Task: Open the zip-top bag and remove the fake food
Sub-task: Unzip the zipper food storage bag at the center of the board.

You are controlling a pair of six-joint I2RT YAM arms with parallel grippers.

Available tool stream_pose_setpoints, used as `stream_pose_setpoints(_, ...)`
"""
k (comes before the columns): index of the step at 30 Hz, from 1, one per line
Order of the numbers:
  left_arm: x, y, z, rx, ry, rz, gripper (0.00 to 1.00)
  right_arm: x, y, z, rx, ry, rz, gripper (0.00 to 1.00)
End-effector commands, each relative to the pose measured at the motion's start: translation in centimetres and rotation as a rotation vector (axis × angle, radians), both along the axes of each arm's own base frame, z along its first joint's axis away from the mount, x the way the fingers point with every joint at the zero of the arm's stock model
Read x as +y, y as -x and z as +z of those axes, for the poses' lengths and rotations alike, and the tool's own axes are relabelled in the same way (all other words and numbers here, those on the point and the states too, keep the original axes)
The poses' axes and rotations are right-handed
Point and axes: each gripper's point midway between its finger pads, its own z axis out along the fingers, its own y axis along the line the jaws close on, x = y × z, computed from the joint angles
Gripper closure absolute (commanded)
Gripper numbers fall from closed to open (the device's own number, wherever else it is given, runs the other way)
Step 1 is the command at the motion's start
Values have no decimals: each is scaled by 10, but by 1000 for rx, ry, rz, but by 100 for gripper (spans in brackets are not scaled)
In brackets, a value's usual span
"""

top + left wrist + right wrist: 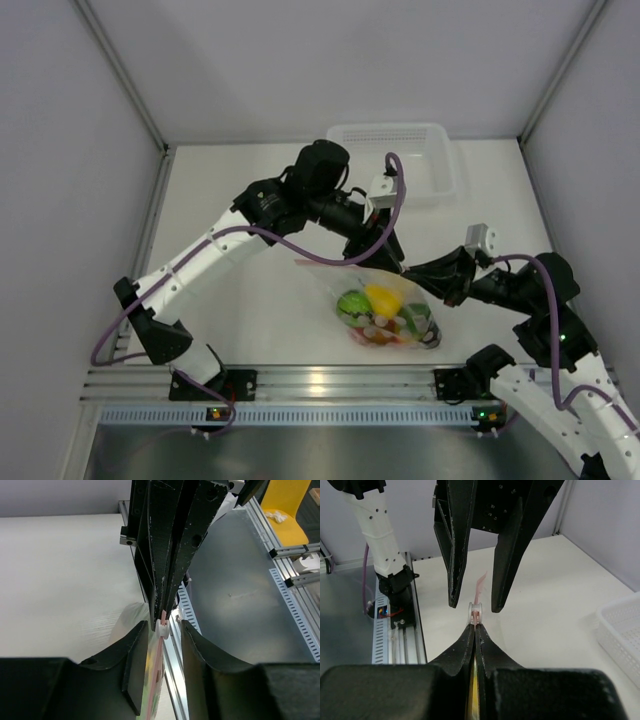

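I work in a robotics lab cell: a white bench (250, 300) boxed in by plain grey panels (60, 200). My arms (190, 265) are bolted to a slotted aluminium rail (330, 380) along the near edge, purple cables (270, 238) trailing.

1. Top external: fixed, high, above and behind the arm bases, looking down and forward; far enough back to take in the whole worktop (250, 290), both arms and the side walls
2. Left wrist: on the left hand (162, 626), looks along its own fingers from very close, facing the slotted rail (295, 607) at the near edge, with the right hand (161, 614) opposite
3. Right wrist: same close look along its fingers, facing the other way, toward the left hand and left arm base
4. Shared: both wrist views meet at the white zip slider (161, 628) of the zip-top bag (390, 310); the top view shows that spot small, right of centre
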Motion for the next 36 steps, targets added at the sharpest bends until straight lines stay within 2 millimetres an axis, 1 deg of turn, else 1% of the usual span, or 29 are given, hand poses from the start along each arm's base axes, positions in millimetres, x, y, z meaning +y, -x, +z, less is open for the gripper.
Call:
stream_pose_setpoints(1, -6, 2, 4, -19, 36, -35, 63, 1, 1, 17, -72, -41, 1, 100)
stream_pose_setpoints(2, -7, 2, 3, -20, 33, -31, 66, 1, 1, 16, -71, -41, 0, 100)
stream_pose_setpoints(9, -7, 4, -7, -8, 13, -38, 67, 2, 0, 18, -74, -48, 3, 100)
stream_pose_setpoints(11, -7, 4, -8, -9, 11, -36, 72, 2, 1, 19, -78, -53, 7, 100)
stream_pose_setpoints(14, -7, 3, -10, -8, 7, -35, 76, 2, 1, 17, -75, -55, 7, 100)
stream_pose_setpoints(18, -6, 2, -11, -16, 4, -22, 100, 1, 0, 17, -76, -56, 3, 100)
stream_pose_setpoints(24, -3, 4, -7, -31, 15, -25, 100, 0, 0, 14, -72, -59, -8, 100)
stream_pose_setpoints(25, -2, 5, -6, -33, 19, -28, 100, -2, -1, 18, -84, -74, -26, 100)
stream_pose_setpoints(30, 1, 6, -14, -46, 11, -29, 100, -13, -7, 32, -108, -134, -117, 100)
stream_pose_setpoints(33, 6, 5, -16, -62, 7, -14, 100, -16, -9, 36, -121, -140, -139, 100)
stream_pose_setpoints(36, 9, 2, -18, -71, 5, 1, 100, -15, -9, 37, -120, -132, -134, 100)
